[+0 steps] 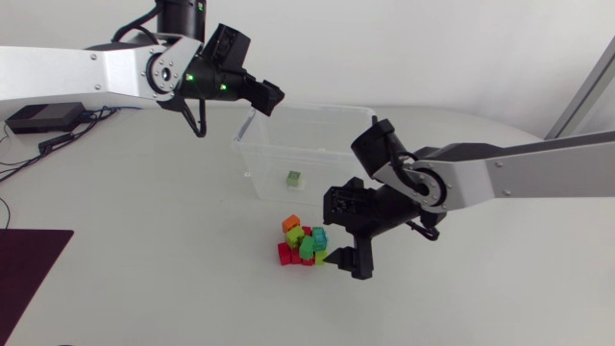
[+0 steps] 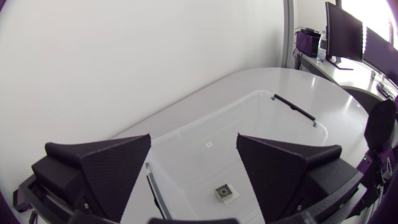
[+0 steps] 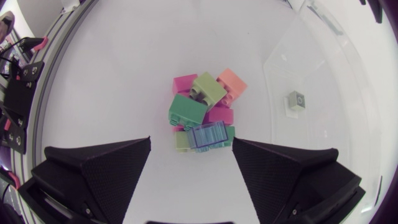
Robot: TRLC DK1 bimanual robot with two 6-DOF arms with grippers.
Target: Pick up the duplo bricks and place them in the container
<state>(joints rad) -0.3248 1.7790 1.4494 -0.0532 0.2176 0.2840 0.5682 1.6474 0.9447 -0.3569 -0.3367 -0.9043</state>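
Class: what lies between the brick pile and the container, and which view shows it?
Bare table separates the pile from the container; the head and right wrist views both show it.

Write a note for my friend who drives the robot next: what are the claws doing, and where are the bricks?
Left claw: open, empty, above the clear container.
Right claw: open, empty, over the pile of bricks, which sits on the table just outside the container.
Done: one green brick lies in the container.
Left: every brick in the pile; none is grasped yet.
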